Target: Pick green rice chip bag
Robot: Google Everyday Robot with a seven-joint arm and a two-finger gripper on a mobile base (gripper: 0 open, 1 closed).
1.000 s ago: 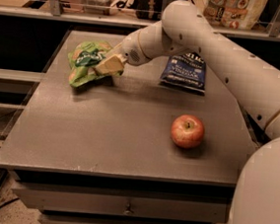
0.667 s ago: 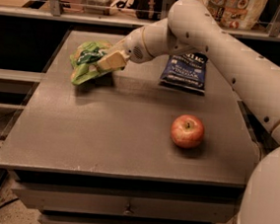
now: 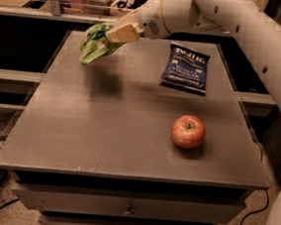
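The green rice chip bag [image 3: 93,46] is a crumpled bright green pouch held in the air above the back left part of the grey table [image 3: 104,131]. Its shadow lies on the table below it. My gripper [image 3: 115,35] is shut on the bag's upper right side, with a tan finger [image 3: 124,32] across it. The white arm reaches in from the upper right. The bag's label is hidden in the folds.
A dark blue chip bag [image 3: 186,67] lies flat at the back right of the table. A red apple [image 3: 188,131] stands at the right, nearer the front. A shelf rail runs behind the table. Cables lie on the floor at left.
The gripper has lifted the green bag off the table; it lay on the surface before and now hangs above it. The view has not shifted.
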